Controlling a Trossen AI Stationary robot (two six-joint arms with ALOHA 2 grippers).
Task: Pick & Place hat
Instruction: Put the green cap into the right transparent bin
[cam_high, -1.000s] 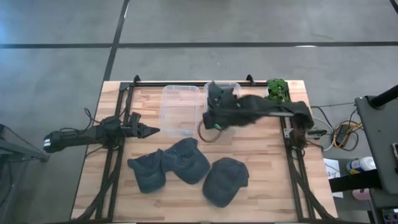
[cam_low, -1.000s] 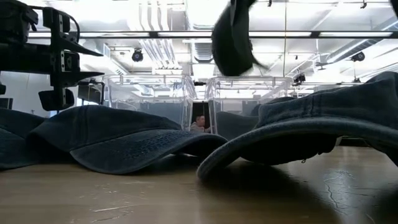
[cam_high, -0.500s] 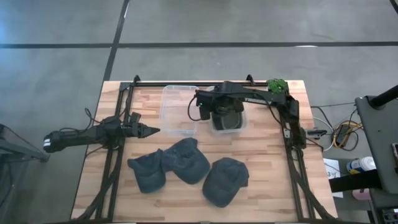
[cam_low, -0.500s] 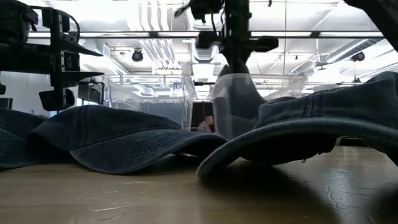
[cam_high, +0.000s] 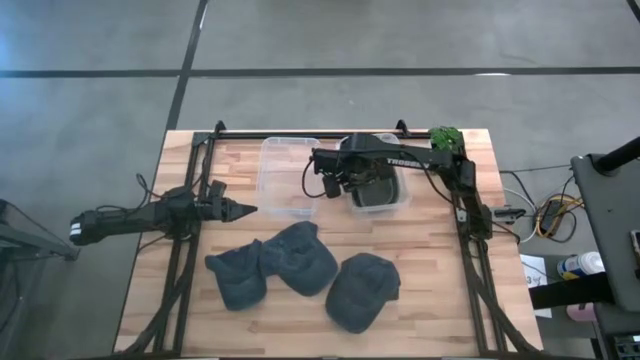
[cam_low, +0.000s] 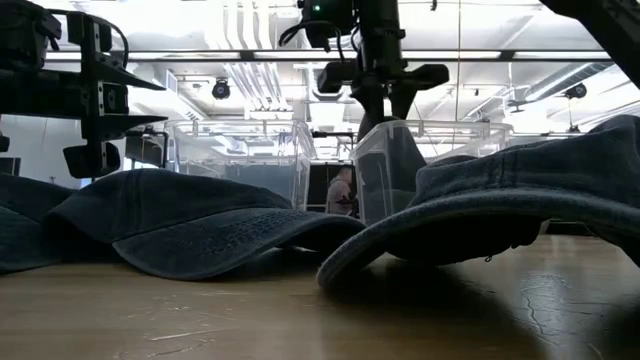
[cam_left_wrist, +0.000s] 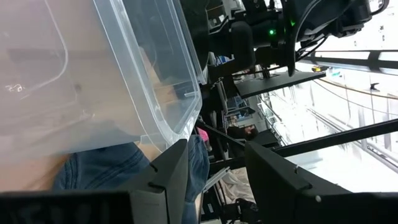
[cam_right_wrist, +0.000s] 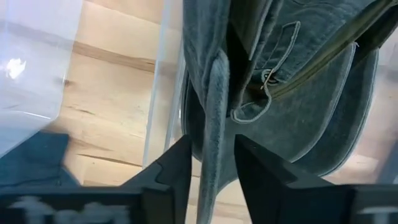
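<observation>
Your table carried three denim hats along its near half (all loose, none handled). Your right arm reached across the far edge and pointed down over the right-hand clear bin. Its gripper was clenched on a fold of the hat, which hung inside that bin. Your left gripper waited low at the left edge, fingers parted, beside the empty bin.

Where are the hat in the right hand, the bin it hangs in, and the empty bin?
Hat (cam_right_wrist: 298, 118): right wrist view, denim crown.
Right hand (cam_right_wrist: 208, 163): right wrist view, pinched on the hat's edge.
Bin with hat (cam_high: 402, 199): high view, rim.
Empty bin (cam_high: 266, 178): high view, wall.
</observation>
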